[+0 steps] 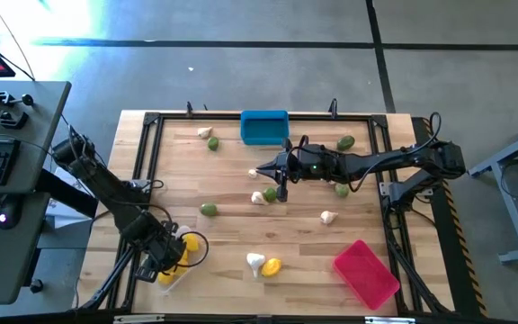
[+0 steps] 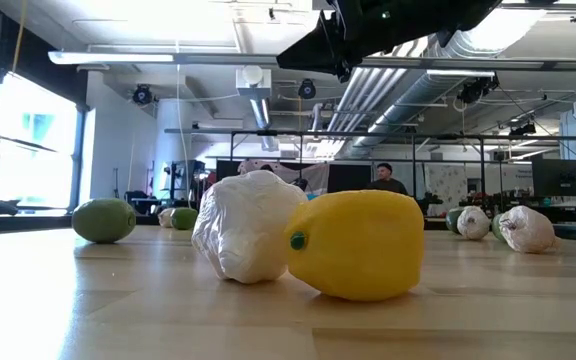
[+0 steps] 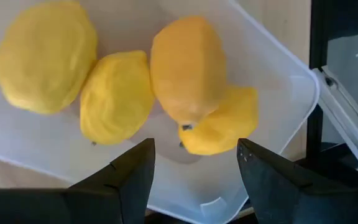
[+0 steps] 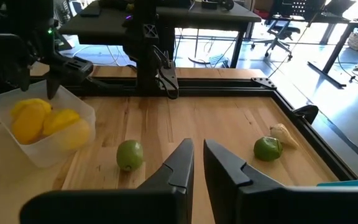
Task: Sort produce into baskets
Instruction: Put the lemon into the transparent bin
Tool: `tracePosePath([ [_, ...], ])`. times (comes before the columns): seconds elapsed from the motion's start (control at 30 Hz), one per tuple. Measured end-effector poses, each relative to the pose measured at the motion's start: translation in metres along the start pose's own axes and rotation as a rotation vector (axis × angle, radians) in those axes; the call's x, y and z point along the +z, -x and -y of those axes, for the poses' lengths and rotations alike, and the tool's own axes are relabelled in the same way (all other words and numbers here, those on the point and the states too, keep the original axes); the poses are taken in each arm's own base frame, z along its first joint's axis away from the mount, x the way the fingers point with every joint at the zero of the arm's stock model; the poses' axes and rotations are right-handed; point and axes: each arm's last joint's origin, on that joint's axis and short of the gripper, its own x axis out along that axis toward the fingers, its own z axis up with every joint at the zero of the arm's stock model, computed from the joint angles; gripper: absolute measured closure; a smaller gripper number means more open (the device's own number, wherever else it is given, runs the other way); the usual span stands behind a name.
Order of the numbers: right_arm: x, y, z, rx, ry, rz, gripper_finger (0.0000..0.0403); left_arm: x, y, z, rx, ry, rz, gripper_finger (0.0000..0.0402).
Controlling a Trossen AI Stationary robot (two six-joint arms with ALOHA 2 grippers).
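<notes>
- At the table's 7 o'clock corner, the left gripper (image 1: 171,258) hangs directly over the clear bin (image 3: 272,56), fingers (image 3: 132,177) spread apart and holding nothing.
- Inside that bin lie four lemons (image 3: 188,65), pressed against one another.
- Near the table's centre, the right gripper (image 1: 282,193) points almost level across the table, its jaws a narrow slit apart with nothing between them.
- At 12 o'clock stands the blue bin (image 1: 264,127); at 5 o'clock the red bin (image 1: 366,273) sits askew.
- At 6 o'clock a fifth lemon (image 1: 272,266) touches a garlic bulb (image 1: 255,262).
- A green piece (image 1: 209,210) lies at 9 o'clock of the right gripper; other green pieces and bulbs are scattered from 11 to 3 o'clock.
- Beyond the table, in the low view, a person (image 2: 388,178) is seen at a distance.
</notes>
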Motion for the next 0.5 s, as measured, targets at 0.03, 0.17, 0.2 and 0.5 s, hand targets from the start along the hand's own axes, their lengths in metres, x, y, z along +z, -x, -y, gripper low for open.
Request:
tracePosePath([
  [0.03,0.000,0.000,0.000,0.000,0.001,0.000,0.0378,0.000,0.001,0.000,0.003,0.004,-0.003,0.0188],
  [0.17,0.000,0.000,0.000,0.000,0.008,-0.001,0.0378,0.001,0.003,-0.001,0.010,-0.001,0.007,0.0208],
  [0.2,0.000,0.000,0.000,0.001,0.013,-0.005,0.0378,0.002,0.004,-0.001,0.024,-0.015,0.024,0.0221],
  [0.5,-0.002,0.000,-0.005,0.019,0.092,-0.021,0.0399,0.004,0.015,-0.015,0.040,-0.062,0.205,0.0389],
])
